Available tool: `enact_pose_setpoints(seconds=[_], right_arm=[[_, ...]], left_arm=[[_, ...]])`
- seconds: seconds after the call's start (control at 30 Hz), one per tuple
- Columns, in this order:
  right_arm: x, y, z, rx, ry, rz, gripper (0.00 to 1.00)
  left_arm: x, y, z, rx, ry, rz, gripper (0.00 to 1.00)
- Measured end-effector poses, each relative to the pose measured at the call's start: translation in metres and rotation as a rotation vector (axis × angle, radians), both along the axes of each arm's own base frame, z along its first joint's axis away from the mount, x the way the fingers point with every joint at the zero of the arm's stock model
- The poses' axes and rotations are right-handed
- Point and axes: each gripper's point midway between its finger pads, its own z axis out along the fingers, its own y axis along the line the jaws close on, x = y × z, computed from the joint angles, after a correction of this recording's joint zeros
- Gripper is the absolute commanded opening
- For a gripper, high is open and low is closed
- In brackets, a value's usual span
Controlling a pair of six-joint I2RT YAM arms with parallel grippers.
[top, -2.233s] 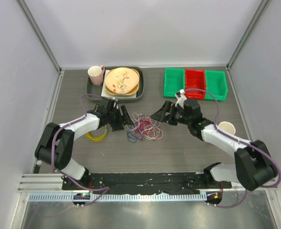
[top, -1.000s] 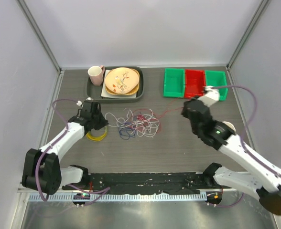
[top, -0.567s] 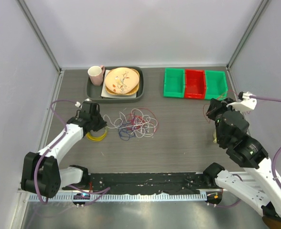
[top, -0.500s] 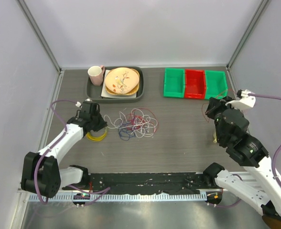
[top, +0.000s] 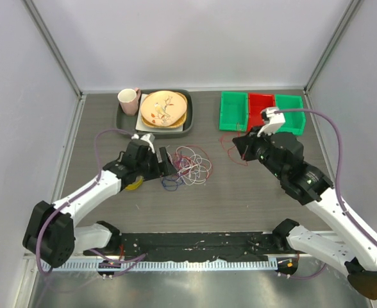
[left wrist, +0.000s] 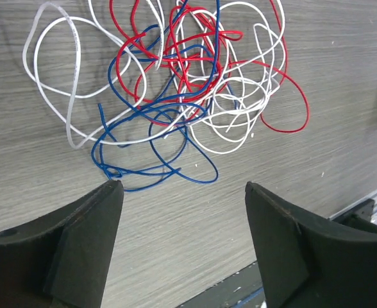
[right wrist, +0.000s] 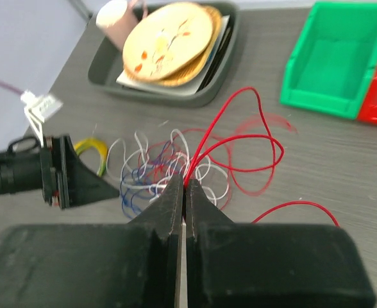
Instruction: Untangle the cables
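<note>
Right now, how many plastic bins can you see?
3, in a row at the back right: a left green plastic bin, a red plastic bin in the middle, partly behind the arm, and a right green plastic bin. None looks fully hidden.

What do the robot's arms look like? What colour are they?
Both the left arm and right arm have white rounded links with chunky black joints. A thick purple hose loops along each. The left gripper and right gripper have black wedge-shaped fingers.
</note>
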Motion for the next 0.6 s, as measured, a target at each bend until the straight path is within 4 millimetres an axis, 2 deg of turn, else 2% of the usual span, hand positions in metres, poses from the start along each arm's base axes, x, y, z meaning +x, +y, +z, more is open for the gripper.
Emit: enact_pose_setpoints(seconds=[0.03,0.13,0.27,0.37,0.43,0.5,0.6], right_arm=[[-0.001,0.007,-0.008,-0.011,0.018,0.036,0.01],[-0.004,0.022,-0.022,-0.026,0.056,0.118,0.01],[-0.011,0.04,-0.025,-0.009,0.07,0.225,0.01],[-0.017,0.053,-0.024,0.019,0.079,0.298,0.02],[-0.02,0.063,-0.025,0.035,0.088,0.345,0.01],[-0.022,0.073,-0.028,0.057,0.111,0.39,0.01],[-0.021,0.086,-0.034,0.077,0.14,0.44,0.02]], left_arm=[[-0.001,-0.001,0.002,-0.001,-0.008,-0.009,1.0],[-0.001,-0.001,0.018,-0.023,-0.061,-0.023,1.0],[-0.005,-0.01,0.066,-0.118,-0.213,-0.08,1.0],[-0.017,-0.026,0.104,-0.221,-0.331,-0.187,1.0],[-0.024,-0.038,0.12,-0.279,-0.381,-0.254,1.0],[-0.033,-0.051,0.133,-0.331,-0.418,-0.328,1.0],[-0.046,-0.071,0.141,-0.382,-0.439,-0.422,1.0]])
